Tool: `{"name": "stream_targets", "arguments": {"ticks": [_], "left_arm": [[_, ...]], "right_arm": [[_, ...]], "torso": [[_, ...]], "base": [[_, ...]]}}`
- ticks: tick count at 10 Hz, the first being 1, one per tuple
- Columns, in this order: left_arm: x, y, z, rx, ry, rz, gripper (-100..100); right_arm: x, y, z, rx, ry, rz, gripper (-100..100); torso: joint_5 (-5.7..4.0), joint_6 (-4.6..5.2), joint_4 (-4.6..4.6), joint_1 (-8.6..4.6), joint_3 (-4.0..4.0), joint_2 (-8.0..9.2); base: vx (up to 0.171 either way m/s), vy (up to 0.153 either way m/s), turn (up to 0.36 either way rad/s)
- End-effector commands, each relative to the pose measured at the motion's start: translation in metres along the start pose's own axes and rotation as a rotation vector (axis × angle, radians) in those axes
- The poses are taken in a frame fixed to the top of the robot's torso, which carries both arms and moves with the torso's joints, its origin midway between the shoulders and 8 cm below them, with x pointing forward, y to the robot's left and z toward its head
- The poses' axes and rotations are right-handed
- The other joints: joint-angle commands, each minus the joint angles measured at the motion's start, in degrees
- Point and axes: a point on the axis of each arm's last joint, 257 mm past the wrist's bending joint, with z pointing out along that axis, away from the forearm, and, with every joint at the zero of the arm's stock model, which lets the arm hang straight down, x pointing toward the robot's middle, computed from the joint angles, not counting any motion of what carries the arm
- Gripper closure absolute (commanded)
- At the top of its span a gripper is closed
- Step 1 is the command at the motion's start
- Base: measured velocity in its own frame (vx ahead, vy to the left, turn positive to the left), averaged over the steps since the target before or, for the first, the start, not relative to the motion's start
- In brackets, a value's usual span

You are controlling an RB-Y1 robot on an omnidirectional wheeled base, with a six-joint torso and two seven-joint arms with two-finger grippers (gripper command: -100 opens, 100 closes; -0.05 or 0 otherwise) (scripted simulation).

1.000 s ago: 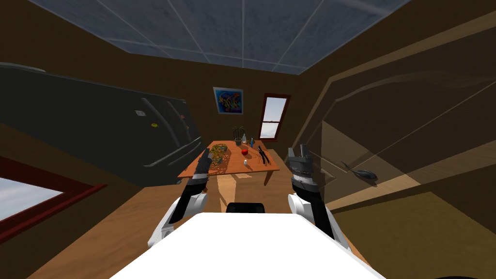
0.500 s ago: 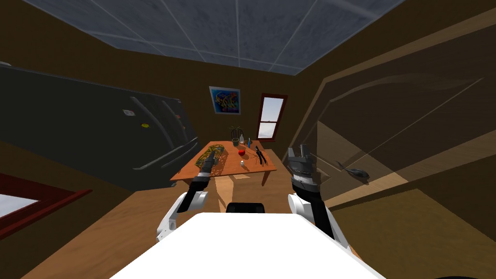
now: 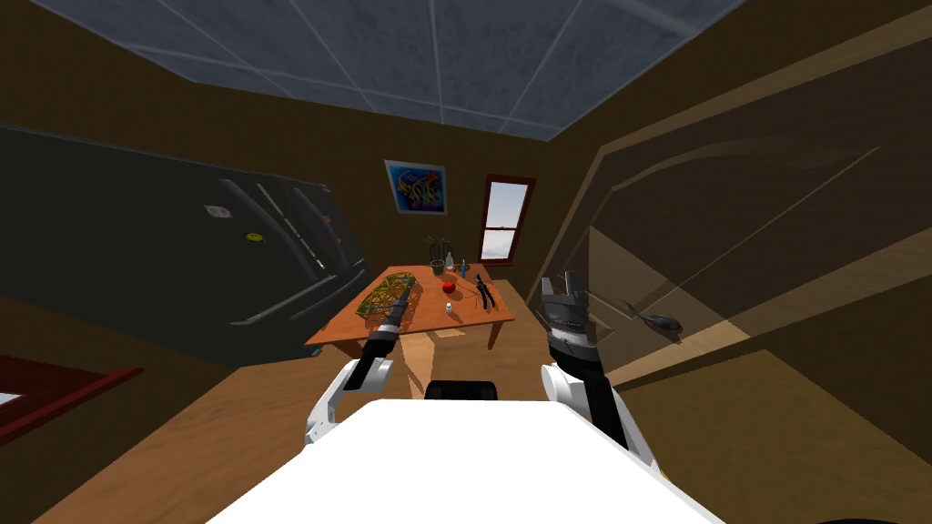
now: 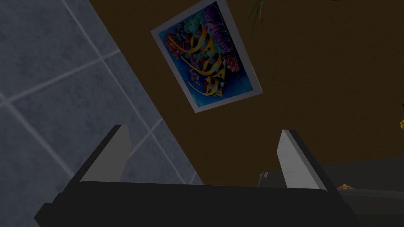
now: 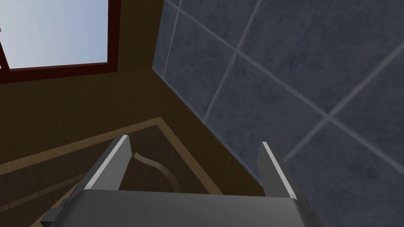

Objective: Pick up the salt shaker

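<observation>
The salt shaker is a tiny white thing standing on the orange table, straight ahead of us at 12 o'clock and well apart from both of our hands. Our left gripper is up at 11 o'clock with its fingers spread wide and nothing in them. Our right gripper is up at 1 o'clock, off to the side of the table, and its fingers are wide apart and empty too. We think a lot could go wrong from here. The shaker is so small that a clumsy poke could knock it over or roll it off the near edge. A red round thing sits near it at 12 o'clock, a dark tool lies at 2 o'clock from it, and a wire basket sits at 10 o'clock from it. Our left hand lines up with that basket, so a low reach could bump it. A small bottle at the far end looks a bit like a shaker, so we might grab the wrong one. Both hands point up and not at the table, so we would be reaching without a close look.
</observation>
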Motion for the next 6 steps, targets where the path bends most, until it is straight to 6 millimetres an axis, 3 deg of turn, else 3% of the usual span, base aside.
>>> {"name": "stream_targets", "arguments": {"ticks": [1, 6], "left_arm": [[0.008, 0.018, 0.003, -0.034, 0.020, 0.027, -100], [0.030, 0.065, 0.004, -0.133, 0.081, 0.100, -100]], "right_arm": [[0.000, 0.000, 0.000, 0.000, 0.000, 0.000, 0], [0.000, 0.000, 0.000, 0.000, 0.000, 0.000, 0]], "torso": [[0.00, 0.00, 0.00, 0.00, 0.00, 0.00], [0.01, 0.00, 0.00, 0.06, 0.01, 0.01]], "base": [[0.030, -0.064, -0.044], [0.027, -0.065, -0.040]]}}
